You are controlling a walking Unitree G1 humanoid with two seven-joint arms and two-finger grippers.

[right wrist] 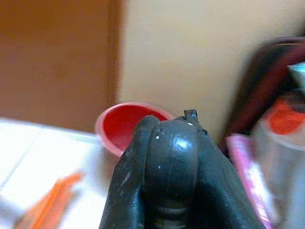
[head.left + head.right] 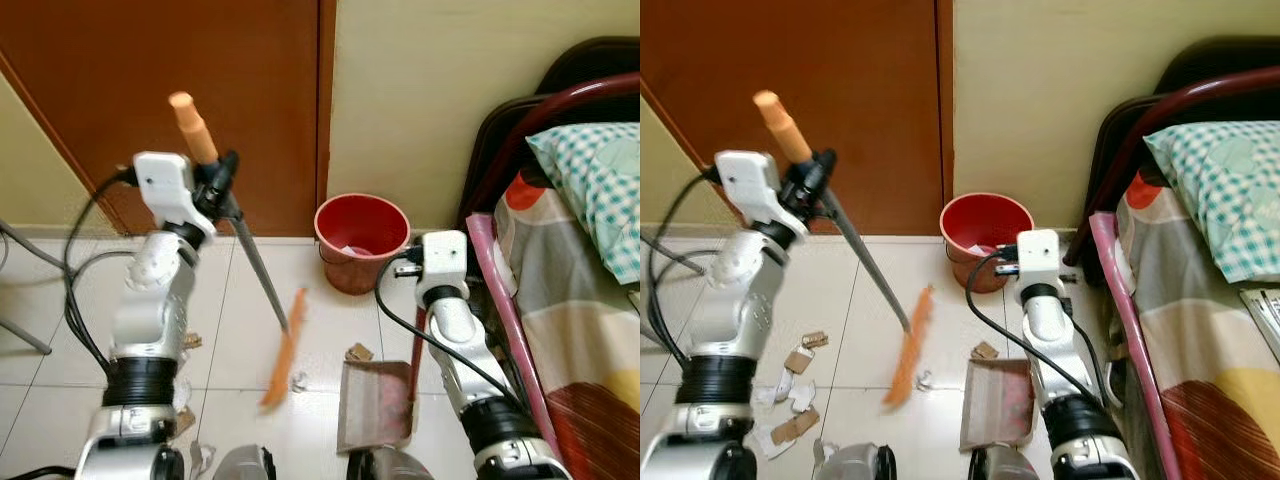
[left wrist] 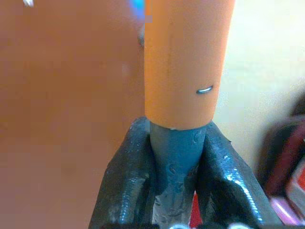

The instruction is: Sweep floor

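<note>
My left gripper [image 2: 222,175] is raised in front of the door and shut on the broom's grey shaft [image 2: 258,265], just below its orange grip [image 3: 183,57]. The black fingers [image 3: 128,176] clamp the shaft from both sides. The broom slants down to its orange bristles [image 2: 283,350] on the tiles, blurred. My right gripper [image 2: 407,257] is shut on the top of the dustpan's red handle [image 2: 416,350]. The brown dustpan [image 2: 995,400] rests on the floor beside the bed. Paper and cardboard scraps [image 2: 790,400] lie at the lower left, and one more scrap [image 2: 985,350] sits by the pan.
A red bucket [image 2: 362,240] stands against the wall by the brown door [image 2: 180,90]. A bed [image 2: 580,290] with a dark red frame and a patterned cover runs along the right. Metal legs [image 2: 20,290] reach in at the far left.
</note>
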